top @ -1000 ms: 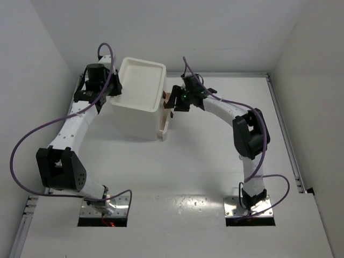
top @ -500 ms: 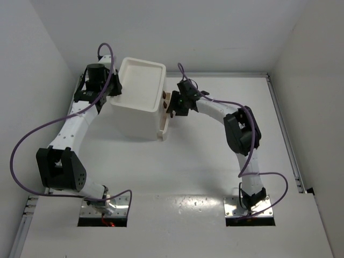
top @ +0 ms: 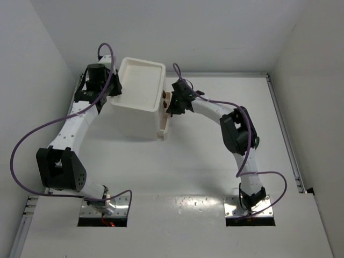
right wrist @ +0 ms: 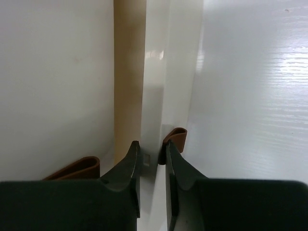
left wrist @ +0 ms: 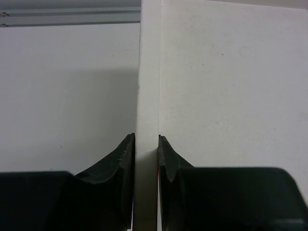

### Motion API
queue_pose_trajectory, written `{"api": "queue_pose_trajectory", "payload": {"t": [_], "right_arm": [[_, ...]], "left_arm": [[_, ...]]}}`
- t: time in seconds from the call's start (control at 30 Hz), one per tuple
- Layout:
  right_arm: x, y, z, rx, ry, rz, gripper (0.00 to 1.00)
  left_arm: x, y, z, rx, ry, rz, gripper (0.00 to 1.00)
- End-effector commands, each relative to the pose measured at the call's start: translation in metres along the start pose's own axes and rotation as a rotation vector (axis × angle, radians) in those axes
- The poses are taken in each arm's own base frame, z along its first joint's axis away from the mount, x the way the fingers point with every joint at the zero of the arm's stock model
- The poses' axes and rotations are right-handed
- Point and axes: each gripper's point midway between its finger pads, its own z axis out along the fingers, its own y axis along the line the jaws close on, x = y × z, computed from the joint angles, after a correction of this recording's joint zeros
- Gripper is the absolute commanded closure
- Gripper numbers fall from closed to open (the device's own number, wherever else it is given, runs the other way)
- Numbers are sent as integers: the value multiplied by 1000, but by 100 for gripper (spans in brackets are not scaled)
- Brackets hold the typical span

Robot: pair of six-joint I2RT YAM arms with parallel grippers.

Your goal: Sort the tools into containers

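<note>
The white drawer unit stands at the back of the table, its recessed tray top empty. One drawer on its right side stands partly pulled out. My left gripper is shut on the unit's left rim, one finger on each side of the white wall. My right gripper is shut on the open drawer's front panel, with one finger inside the drawer and one outside beside a brown handle. A second brown handle shows at lower left. No tools are in view.
The beige gap of the open drawer runs up the right wrist view. White walls close in the table at the left, back and right. A metal rail runs along the right edge.
My right gripper has moved left toward the unit, and its elbow has swung left too. The drawer front has not moved. The left arm has not moved.
</note>
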Motion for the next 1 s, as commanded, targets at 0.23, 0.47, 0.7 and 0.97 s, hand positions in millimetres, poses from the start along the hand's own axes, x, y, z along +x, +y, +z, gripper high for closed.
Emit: {"api": "queue_pose_trajectory", "payload": {"t": [0.23, 0.47, 0.7, 0.97], "right_arm": [[-59, -33, -55, 123, -152, -53, 100], [-55, -78, -66, 246, -157, -96, 100], [-57, -99, -80, 287, -164, -103, 100], [-64, -111, -77, 270, -182, -167, 100]], "left_arm": [[12, 29, -7, -167, 22, -90, 100], [4, 39, -7, -227, 2, -89, 100], [2, 41, -7, -235, -8, -89, 100], [7, 23, -2, -116, 22, -16, 100]]}}
